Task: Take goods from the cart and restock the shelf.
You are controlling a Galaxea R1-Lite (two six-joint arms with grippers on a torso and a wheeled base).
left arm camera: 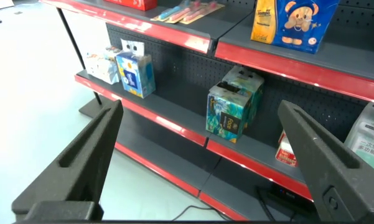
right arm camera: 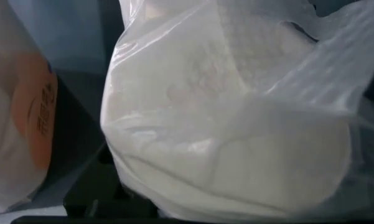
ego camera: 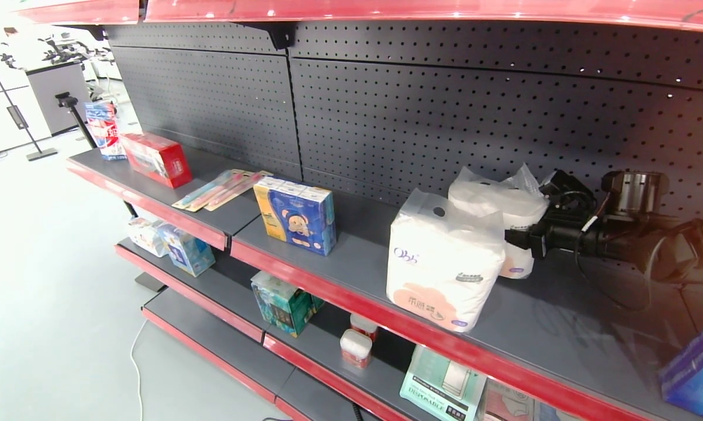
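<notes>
Bagged paper rolls are seen on the shelf, at two o'clock of the larger tissue pack, with the right gripper against them.
The bag is judged light, soft and slippery-filmed, best taken across the body. The right gripper's clamp cannot be told; the left gripper is spread wide.

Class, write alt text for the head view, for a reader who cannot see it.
The right gripper is at a bagged white paper pack on a grey, red-edged shelf, just behind a larger tissue pack. Further left sit a blue-and-yellow tissue box, toothbrushes and a red box.
</notes>
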